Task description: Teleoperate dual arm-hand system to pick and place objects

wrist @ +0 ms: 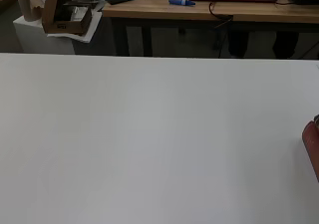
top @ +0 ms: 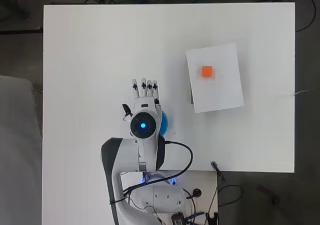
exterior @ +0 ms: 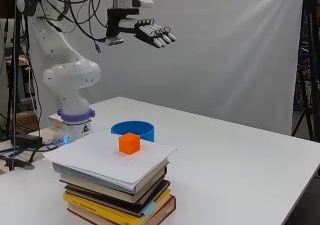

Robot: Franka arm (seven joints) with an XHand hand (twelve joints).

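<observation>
Our hand (exterior: pixel 150 32) hangs high in the air, fingers straight, holding nothing. Below it sits the blue bowl (exterior: pixel 133 130). Off to its side, the orange block (exterior: pixel 129 143) rests on a paper-topped pile of books (exterior: pixel 120 195). We think picking it up is not started.

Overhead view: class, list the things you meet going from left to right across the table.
Robot hand → blue bowl, mostly hidden under the arm → white sheet with the orange cube on it.
</observation>
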